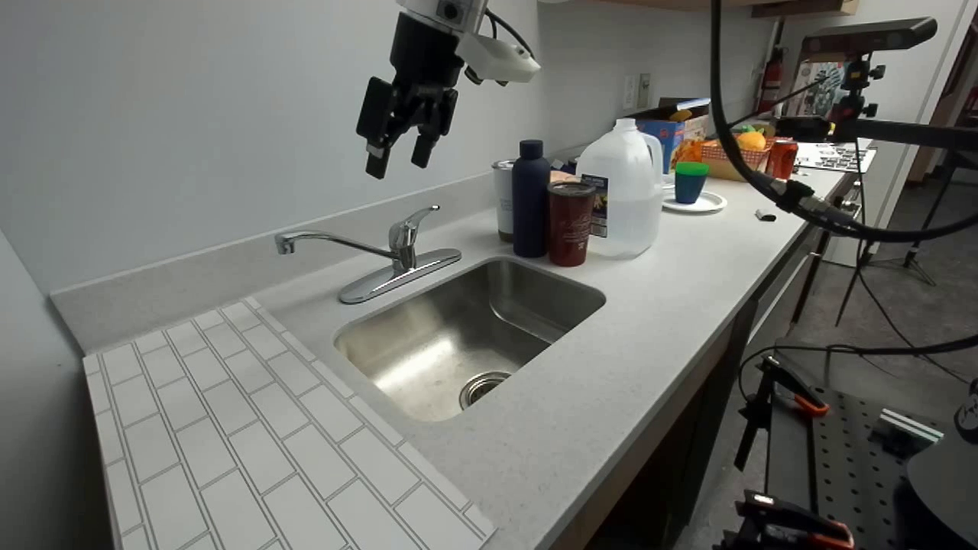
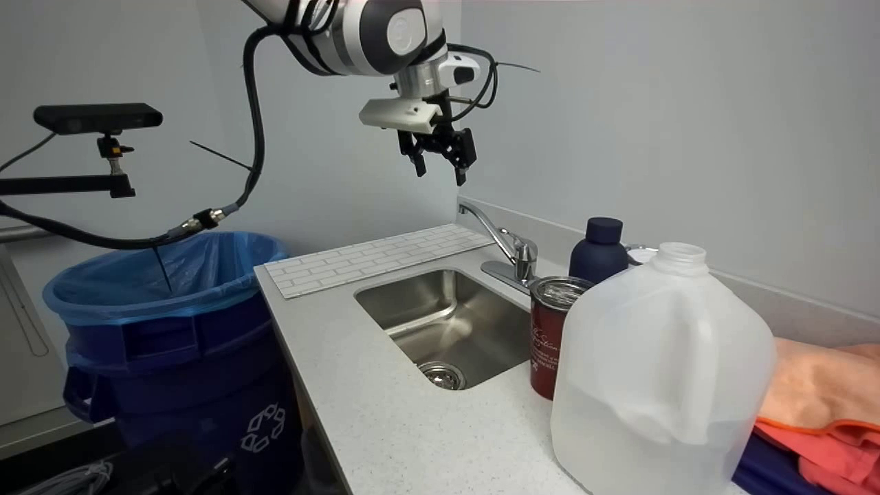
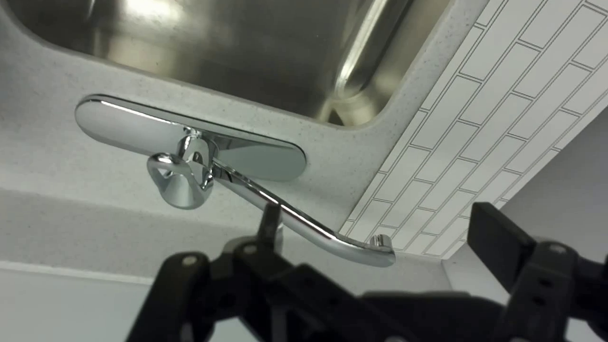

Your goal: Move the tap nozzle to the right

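The tap nozzle [image 1: 344, 241] is a slim chrome spout on a faucet behind the sink. It points away from the bottles, toward the tiled mat end of the counter, and lies near the back wall. It also shows in an exterior view [image 2: 489, 227] and in the wrist view [image 3: 304, 221]. Its lever handle [image 1: 412, 221] stands up at the base. My gripper [image 1: 399, 157] is open and empty, above the faucet and apart from it. In the wrist view, the spout's end lies between the spread fingertips [image 3: 375, 213] as seen from above, and one finger covers a bit of the spout.
The steel sink [image 1: 412, 359] is in front of the faucet. A dark blue bottle [image 1: 530, 202], a red tumbler [image 1: 569, 225] and a water jug [image 1: 630, 191] stand close beside the faucet base. A tiled mat [image 1: 252, 435] lies at the counter's end. The wall is close behind.
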You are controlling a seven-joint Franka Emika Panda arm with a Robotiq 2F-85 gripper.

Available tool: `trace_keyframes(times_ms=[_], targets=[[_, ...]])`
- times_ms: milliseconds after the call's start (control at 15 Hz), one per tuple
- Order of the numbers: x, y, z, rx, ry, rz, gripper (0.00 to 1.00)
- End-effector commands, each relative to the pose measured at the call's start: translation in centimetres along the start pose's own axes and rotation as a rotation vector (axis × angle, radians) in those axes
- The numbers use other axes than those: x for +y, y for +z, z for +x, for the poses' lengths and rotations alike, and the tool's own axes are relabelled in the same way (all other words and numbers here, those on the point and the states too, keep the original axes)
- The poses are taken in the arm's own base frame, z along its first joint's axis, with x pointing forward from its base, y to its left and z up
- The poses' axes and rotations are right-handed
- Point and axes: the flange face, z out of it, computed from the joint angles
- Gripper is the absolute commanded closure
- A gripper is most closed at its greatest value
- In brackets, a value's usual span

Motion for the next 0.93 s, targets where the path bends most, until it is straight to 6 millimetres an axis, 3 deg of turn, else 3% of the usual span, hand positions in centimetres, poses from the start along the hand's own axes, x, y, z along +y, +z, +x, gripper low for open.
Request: trace_keyframes(times_ms=[0,67,200,267,467,867], targets=[[0.6,0.2,1.3,0.061,-0.019,0.058,0.0],[-2.7,4.5,4.1,0.071,-0.01,0.072,0.0],[-4.0,5.7,5.2,0.057,-0.006,0.073,0.0],[-2.3,2.9,2.4,0.05,-0.011,0.056,0.0],[-4.3,6.0,3.9,0.037,-0.015,0.076,0.0],[-4.0,6.0,4.6,0.05,-0.012,0.077,0.0]])
